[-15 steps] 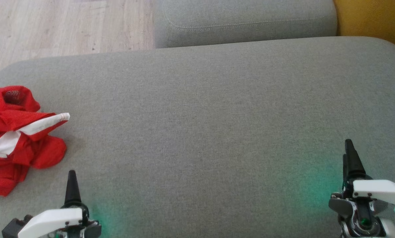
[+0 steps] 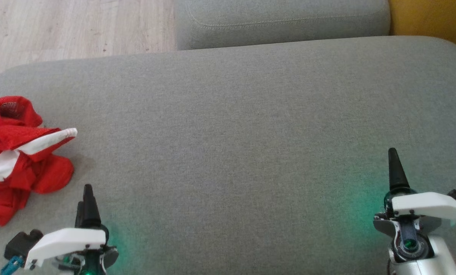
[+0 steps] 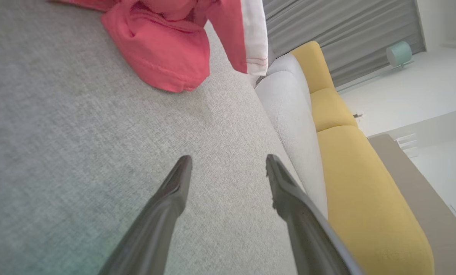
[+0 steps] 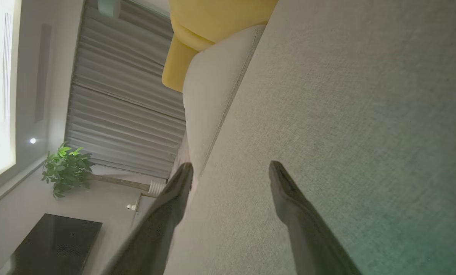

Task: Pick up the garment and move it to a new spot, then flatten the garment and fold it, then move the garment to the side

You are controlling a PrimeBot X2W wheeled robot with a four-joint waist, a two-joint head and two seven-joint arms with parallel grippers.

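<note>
The red garment (image 2: 18, 160), with a white band across it, lies crumpled in a loose heap on the grey couch seat (image 2: 228, 133). It sits ahead of the left gripper (image 2: 84, 198) and off to that gripper's outer side, near it but not touching. In the left wrist view the garment (image 3: 163, 49) lies beyond the tips of the left gripper (image 3: 228, 158), whose jaws stand wide apart with only bare grey fabric between them. The right gripper (image 2: 393, 160) hangs over the seat well apart from the garment, across the whole width of the cushion. In its own wrist view the right gripper (image 4: 231, 165) has its jaws spread wide too, holding nothing. A green glow falls on the fabric beside each gripper. Ahead of both grippers, past the far edge of the seat, a second grey cushion (image 2: 281, 23) butts up against it, with a wooden floor (image 2: 60, 26) on the left-gripper side and a yellow sofa (image 3: 350, 183) on the right-gripper side. A potted plant (image 4: 65, 168) stands by a grey curtain (image 4: 117, 114).
</note>
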